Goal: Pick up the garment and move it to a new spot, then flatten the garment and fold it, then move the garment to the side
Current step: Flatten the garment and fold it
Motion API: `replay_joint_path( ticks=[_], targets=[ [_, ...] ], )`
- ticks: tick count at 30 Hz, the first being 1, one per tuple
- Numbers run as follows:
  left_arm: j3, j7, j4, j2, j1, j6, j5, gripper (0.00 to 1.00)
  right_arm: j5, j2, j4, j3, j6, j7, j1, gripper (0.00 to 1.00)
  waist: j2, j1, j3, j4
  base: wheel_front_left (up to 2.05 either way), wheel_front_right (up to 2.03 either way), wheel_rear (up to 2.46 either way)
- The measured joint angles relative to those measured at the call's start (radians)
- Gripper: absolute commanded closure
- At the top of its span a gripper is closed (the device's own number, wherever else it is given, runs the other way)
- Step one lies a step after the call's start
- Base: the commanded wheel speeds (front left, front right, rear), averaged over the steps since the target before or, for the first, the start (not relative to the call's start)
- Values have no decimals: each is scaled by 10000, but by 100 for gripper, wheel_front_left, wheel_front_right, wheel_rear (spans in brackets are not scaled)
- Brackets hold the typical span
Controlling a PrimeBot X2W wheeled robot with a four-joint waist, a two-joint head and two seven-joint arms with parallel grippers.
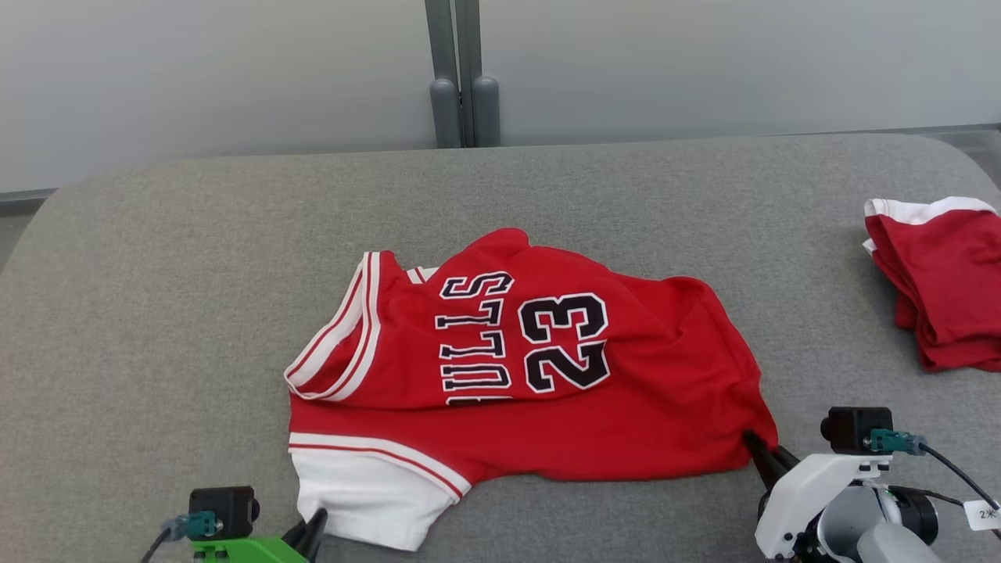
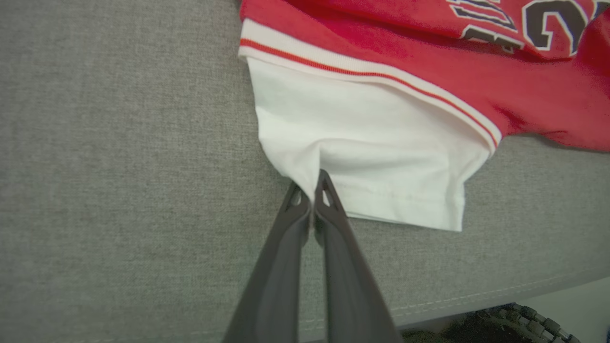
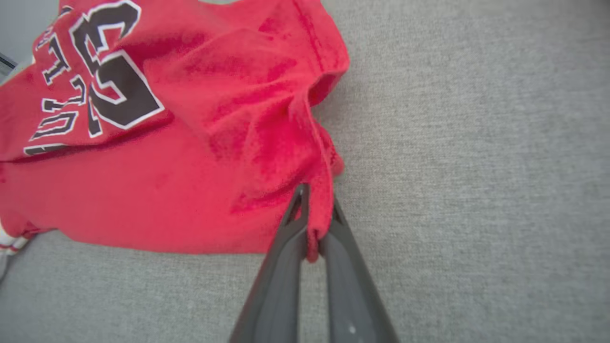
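Currently, the garment (image 1: 547,375), red and printed with 23, is laid crumpled near the middle of the grey bench (image 1: 156,313). Its white sleeve (image 2: 371,157) is pinched at the hem by the left tool (image 2: 312,187), whose fingers are pressed together on the cloth. The red corner at the opposite end is clamped by the right tool (image 3: 318,202), with a fold of fabric caught between its fingers. A second red-and-white bundle (image 1: 938,281) is seen well apart, at the bench's right edge.

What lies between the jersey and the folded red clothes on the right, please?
Bare grey surface separates jersey and folded clothes, per the head view.
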Motion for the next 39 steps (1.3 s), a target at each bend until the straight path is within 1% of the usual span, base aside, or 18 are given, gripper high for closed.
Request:
replay_joint_path(
  ticks=[2,5,9,11,13,16,20,28,30,34,37,39],
  targets=[
    [59,-255,-336,0,-77,-84,-4,100,105,-38,-299,134,0,-245,-7,100,0,0,-12,-17,0,0,0],
    [209,-474,-886,130,-360,-132,25,100,570,-46,-892,345,0,-658,-92,100,0,0,53,-41,0,0,0],
    [359,-453,-1327,322,-1150,-272,4,100,1133,-186,-1578,598,0,-1116,-711,100,0,0,314,-76,0,0,0],
    [428,-393,-1361,476,-1872,-374,35,100,1306,-347,-1801,688,0,-1302,-1301,100,0,0,536,-102,0,0,0],
    [351,-374,-1281,692,-2731,-489,370,100,1469,-410,-1864,761,0,-1398,-1879,100,0,0,768,-120,0,0,0],
    [282,-474,-796,826,-4333,-708,646,100,1672,-495,-1814,849,0,-1538,-2964,100,0,0,1200,-135,0,0,0],
    [205,-746,318,871,-6885,-901,719,100,1774,-802,-1384,1028,0,-1730,-4990,100,0,0,1892,-136,0,0,0],
    [-15,-1352,2759,1122,-11612,-1011,681,100,2414,-874,10,1538,0,-2192,-9224,100,0,1,3283,-194,0,0,0],
    [-385,-1484,3152,1275,-12710,-1020,708,100,2623,-780,468,1574,0,-2416,-10282,100,0,1,3618,-229,0,0,0],
    [-863,-1772,3950,1480,-14502,-1028,713,100,2876,-589,1336,1756,0,-2800,-11991,100,0,2,4125,-342,0,0,0],
    [-1404,-1956,4422,1547,-15561,-1041,721,100,3152,-539,1860,2021,0,-2867,-12944,100,0,2,4339,-450,0,0,0],
    [-1601,-2065,4717,1580,-16150,-1049,644,100,3333,-560,2121,2207,0,-2869,-13419,100,0,2,4381,-532,0,0,0]
  ],
)
